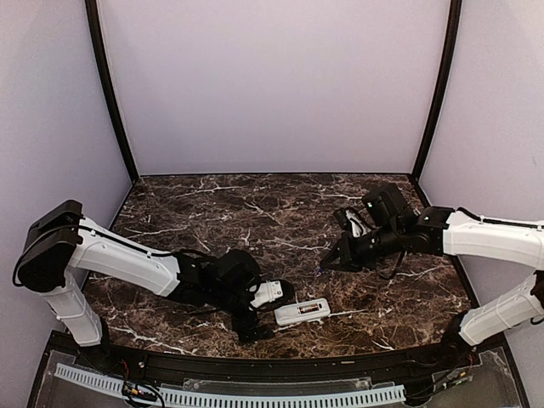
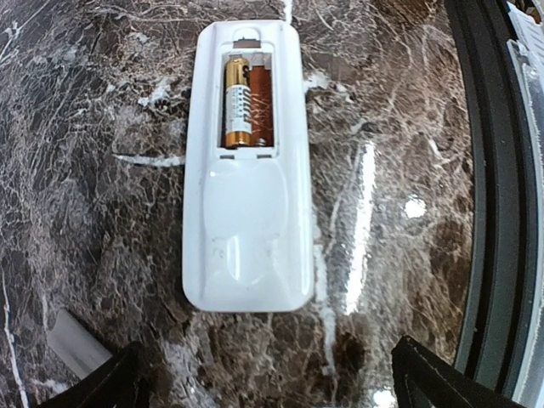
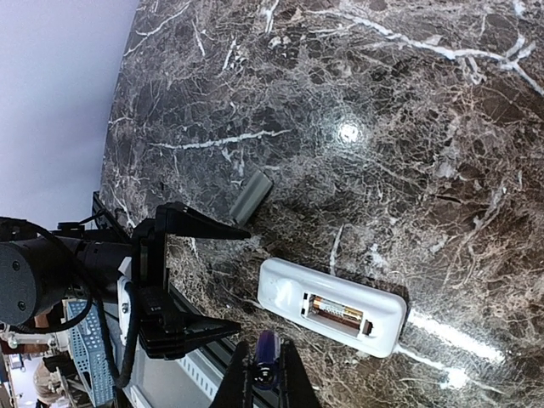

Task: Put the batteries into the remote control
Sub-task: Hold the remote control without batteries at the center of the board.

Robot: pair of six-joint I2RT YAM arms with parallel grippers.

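The remote control (image 2: 246,229) lies back-up on the desk (image 1: 255,212), its long axis pointing straight away from the released left pincer (image 2: 272,378), the nearer one. One battery (image 2: 237,102) is seated; the slot (image 2: 261,106) beside it is bare. The right pincer (image 1: 325,266), clenched on the second battery (image 3: 266,347), hangs beyond the remote. Two batteries, one remote, one grey cover (image 3: 251,195)
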